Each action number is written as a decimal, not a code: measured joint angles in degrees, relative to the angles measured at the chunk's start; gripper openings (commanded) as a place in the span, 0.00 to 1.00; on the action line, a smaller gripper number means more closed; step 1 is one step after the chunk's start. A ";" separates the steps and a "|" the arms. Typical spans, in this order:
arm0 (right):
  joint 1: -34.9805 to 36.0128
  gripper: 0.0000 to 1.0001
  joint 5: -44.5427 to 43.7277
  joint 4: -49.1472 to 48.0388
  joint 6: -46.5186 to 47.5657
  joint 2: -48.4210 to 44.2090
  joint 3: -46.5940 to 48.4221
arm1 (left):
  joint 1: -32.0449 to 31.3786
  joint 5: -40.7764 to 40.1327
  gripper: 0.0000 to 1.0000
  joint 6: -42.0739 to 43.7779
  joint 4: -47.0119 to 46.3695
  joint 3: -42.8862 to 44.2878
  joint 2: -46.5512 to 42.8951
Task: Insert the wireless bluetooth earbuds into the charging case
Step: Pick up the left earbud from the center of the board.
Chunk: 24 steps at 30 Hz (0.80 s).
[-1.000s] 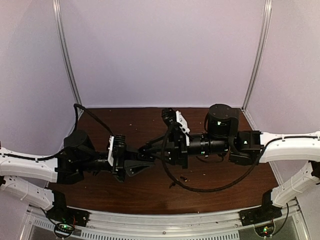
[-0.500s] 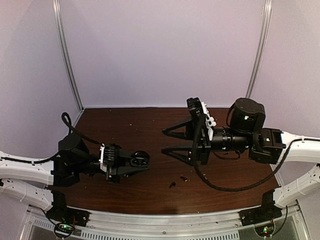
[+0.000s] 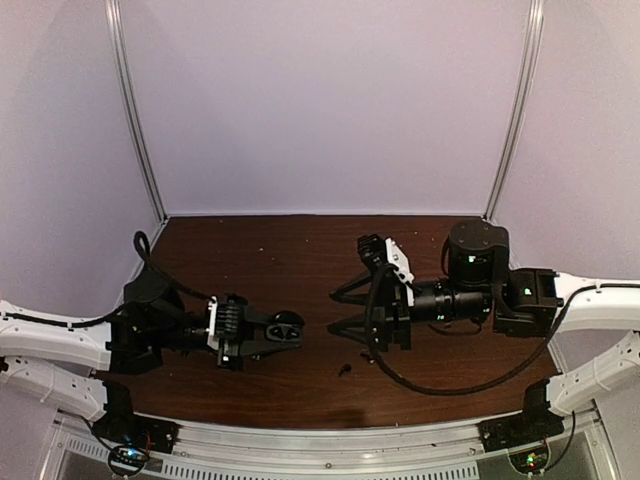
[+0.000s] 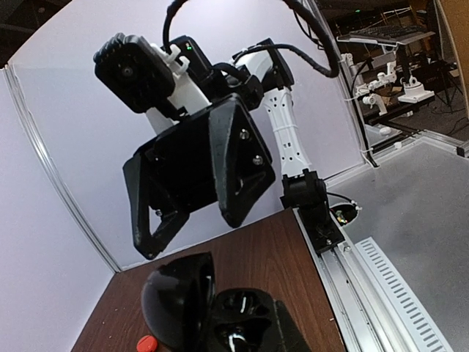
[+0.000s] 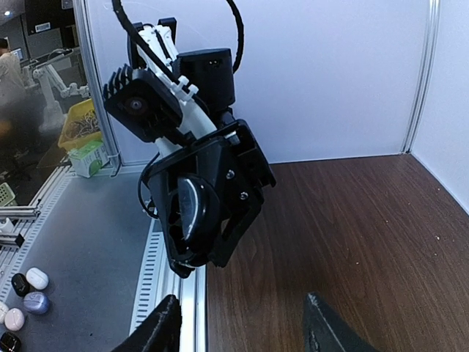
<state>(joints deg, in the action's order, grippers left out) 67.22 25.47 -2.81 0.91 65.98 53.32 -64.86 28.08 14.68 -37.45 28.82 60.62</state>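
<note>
My left gripper [image 3: 262,335] is shut on the black charging case [image 3: 284,326], which it holds open above the table. In the left wrist view the case's lid [image 4: 176,297] stands up beside its base [image 4: 249,323], whose sockets look glossy black; I cannot tell what is in them. A round red-orange thing [image 4: 146,343] shows at the bottom edge beside the lid. My right gripper [image 3: 335,311] stands open and empty, just right of the case, pointing at it. In the right wrist view its fingertips [image 5: 165,323] frame bare table below the held case [image 5: 192,207]. A small dark earbud [image 3: 345,369] lies on the table.
The brown table [image 3: 280,250] is enclosed by white walls, with a metal rail [image 3: 330,440] along the near edge. Outside the cell, several small round cases [image 5: 29,290] lie on a grey surface. A black cable [image 3: 440,375] loops beneath the right arm.
The right gripper opened, drew back to the right from the case, then came partway back and lower. The left gripper kept the case and shifted left.
</note>
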 measured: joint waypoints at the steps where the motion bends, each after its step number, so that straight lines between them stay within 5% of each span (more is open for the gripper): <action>1: 0.00 0.54 0.13 0.15 0.09 0.37 0.00 | 0.00 0.00 0.14 -0.13 -0.02 0.00 0.00; 12: -1.38 0.51 -2.97 8.90 -0.22 1.27 -3.65 | 2.95 -1.03 0.15 -9.49 -5.46 -6.47 -0.90; 24: -10.14 0.42 -5.16 14.19 -4.35 17.16 -5.66 | 6.40 -1.01 0.15 -16.79 -11.19 -9.88 -3.30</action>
<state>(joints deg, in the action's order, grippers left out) 57.08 20.32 11.38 -3.44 83.13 47.66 -58.46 27.07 -2.11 -48.64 18.94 57.32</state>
